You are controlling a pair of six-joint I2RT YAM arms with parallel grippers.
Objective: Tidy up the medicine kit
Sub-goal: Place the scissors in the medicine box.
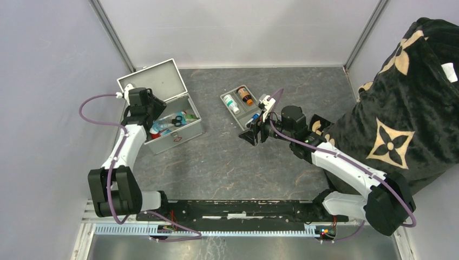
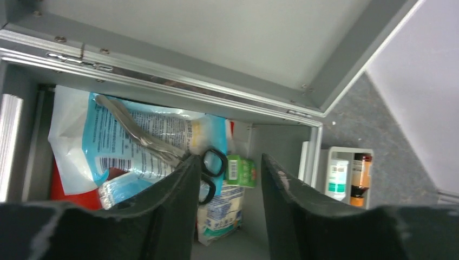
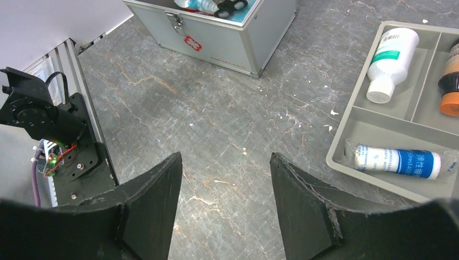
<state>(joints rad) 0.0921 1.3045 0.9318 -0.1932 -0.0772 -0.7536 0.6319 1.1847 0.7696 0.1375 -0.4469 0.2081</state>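
Observation:
The silver medicine kit (image 1: 178, 134) stands open at the left, its lid (image 2: 189, 32) leaning back. Inside lie black-handled scissors (image 2: 215, 161), a blue-and-white pouch (image 2: 108, 141), a small green box (image 2: 242, 170) and a white packet (image 2: 222, 214). My left gripper (image 2: 230, 158) hangs open just above the kit's inside, with nothing between its fingers. Its left finger (image 2: 178, 195) is well above the scissors' handles. My right gripper (image 3: 224, 155) is open over bare table, in front of the grey divided tray (image 3: 346, 135).
The tray (image 1: 254, 125) holds a white bottle (image 3: 392, 62), a brown bottle with an orange cap (image 3: 449, 86) and a blue-labelled tube in a wrapper (image 3: 398, 161). A black patterned cloth (image 1: 411, 97) fills the right side. White walls close in the table.

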